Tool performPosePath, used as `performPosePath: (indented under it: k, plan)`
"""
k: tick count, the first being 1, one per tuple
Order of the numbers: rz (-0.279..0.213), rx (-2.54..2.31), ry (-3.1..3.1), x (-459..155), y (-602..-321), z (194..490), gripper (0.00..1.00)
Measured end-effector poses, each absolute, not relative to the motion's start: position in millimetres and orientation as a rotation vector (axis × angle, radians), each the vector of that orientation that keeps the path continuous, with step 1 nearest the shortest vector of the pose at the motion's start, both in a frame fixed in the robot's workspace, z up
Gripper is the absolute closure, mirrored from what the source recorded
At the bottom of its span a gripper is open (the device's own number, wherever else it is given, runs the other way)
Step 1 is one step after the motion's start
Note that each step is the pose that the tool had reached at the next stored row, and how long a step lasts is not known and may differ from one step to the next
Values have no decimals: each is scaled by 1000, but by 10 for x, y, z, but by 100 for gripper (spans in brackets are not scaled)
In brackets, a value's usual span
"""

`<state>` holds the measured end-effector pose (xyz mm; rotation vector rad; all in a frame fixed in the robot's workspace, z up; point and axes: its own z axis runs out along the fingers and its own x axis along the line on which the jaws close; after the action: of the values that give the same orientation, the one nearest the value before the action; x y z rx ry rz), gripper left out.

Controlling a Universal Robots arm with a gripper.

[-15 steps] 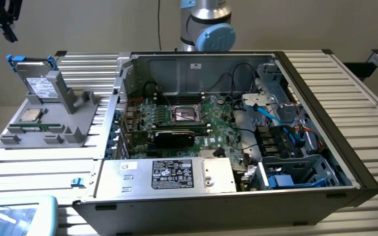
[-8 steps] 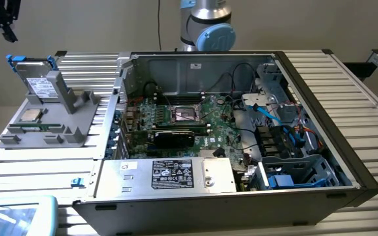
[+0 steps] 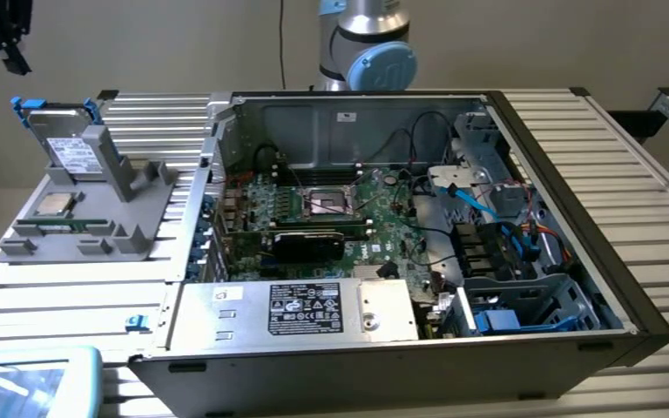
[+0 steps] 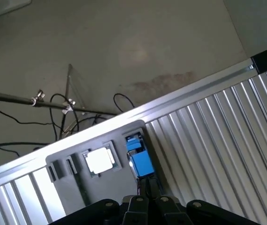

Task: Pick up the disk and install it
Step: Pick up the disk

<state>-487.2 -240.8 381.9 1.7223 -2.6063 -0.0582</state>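
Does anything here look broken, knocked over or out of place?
Nothing stands out. The disk stands upright in its slot on the grey holder, and the chip lies flat on the holder next to it. The computer case lies open with its cables inside. The shut gripper hangs above the disk, holding nothing.

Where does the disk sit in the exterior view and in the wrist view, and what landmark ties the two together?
Exterior view: the disk stands upright in the grey holder at the exterior view's left, outside the computer case.
Wrist view: the disk is seen edge-on, blue frame showing, standing in that holder.
Shared landmark: the silver CPU chip lying in the holder beside the disk.
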Motion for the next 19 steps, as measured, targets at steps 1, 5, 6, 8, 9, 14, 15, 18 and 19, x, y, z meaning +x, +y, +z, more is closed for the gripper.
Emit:
performPosePath:
  k: [1,5,6,8,9,14,15,18,19]
  plan:
    - [-58,1746,-2590,-4873,-2408,3820,89]
    - [-57,1837,-2524,-4872,-2408,3819,89]
    - [-57,1859,-2508,-4873,-2408,3819,89]
    - [-56,1906,-2472,-4873,-2408,3819,89]
    - [-56,1928,-2455,-4872,-2408,3819,89]
    - [-54,2036,-2363,-4872,-2408,3818,89]
    - [-54,2057,-2344,-4873,-2408,3818,89]
    - [-54,2088,-2316,-4873,-2408,3818,89]
    - [-53,2088,-2316,-4873,-2408,3818,89]
